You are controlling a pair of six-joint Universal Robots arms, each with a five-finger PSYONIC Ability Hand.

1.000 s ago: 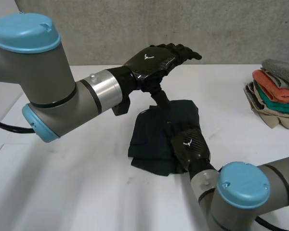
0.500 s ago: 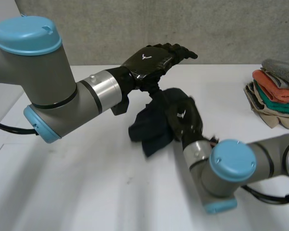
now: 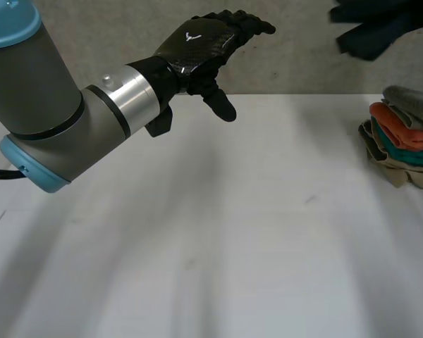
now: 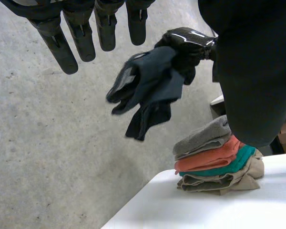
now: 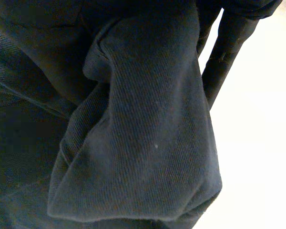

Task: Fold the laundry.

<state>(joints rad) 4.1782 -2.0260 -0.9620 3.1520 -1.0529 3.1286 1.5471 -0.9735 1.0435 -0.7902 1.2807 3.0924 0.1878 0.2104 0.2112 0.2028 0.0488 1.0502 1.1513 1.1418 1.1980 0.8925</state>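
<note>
A dark navy folded garment (image 3: 381,28) hangs in the air at the far right, above the stack of folded laundry (image 3: 405,137). In the left wrist view my right hand (image 4: 186,45) is curled round the top of this garment (image 4: 148,86), which droops below it over the stack (image 4: 214,157). In the right wrist view the navy cloth (image 5: 133,133) lies across the palm, with one finger (image 5: 224,52) beside it. My left hand (image 3: 201,46) is held above the back of the table (image 3: 233,232), its fingers (image 4: 81,33) straight and holding nothing.
The stack at the table's right edge has grey, orange, teal and beige folded pieces. A grey concrete wall stands behind the table.
My right hand has closed on the navy garment, lifted it off the middle of the table and carried it up and to the right, over the stack. The left hand rose a little.
</note>
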